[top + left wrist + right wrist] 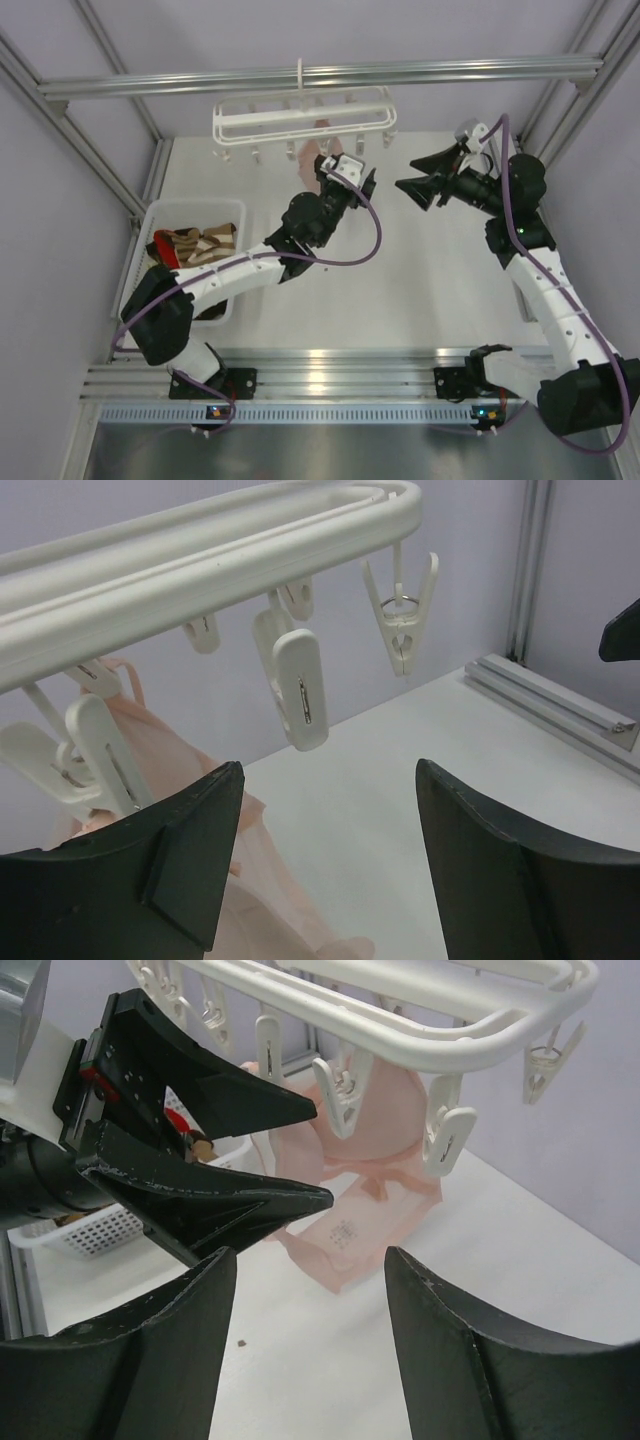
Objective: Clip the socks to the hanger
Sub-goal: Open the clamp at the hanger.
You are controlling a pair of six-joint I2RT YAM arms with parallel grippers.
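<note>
The white hanger (pixel 300 115) hangs by its hook from the back rail, with a row of small clips beneath. A pale pink fabric piece (pixel 312 160) hangs from one clip above the table. Argyle brown and tan socks (pixel 200 243) lie in the white basket (pixel 235 215) at the left. My left gripper (pixel 352 172) is open and empty, just below the hanger, right of the pink fabric (pixel 250 880); free clips (pixel 300 690) hang above it. My right gripper (pixel 410 175) is open and empty, facing the left gripper (pixel 220 1150) and the hanger (pixel 420 1040).
Aluminium frame posts stand at the back corners, and one rail (pixel 560 705) runs along the table's right edge. The basket (pixel 90 1230) also holds a red item (pixel 165 250). The two grippers are close together, the left one under the hanger's right half.
</note>
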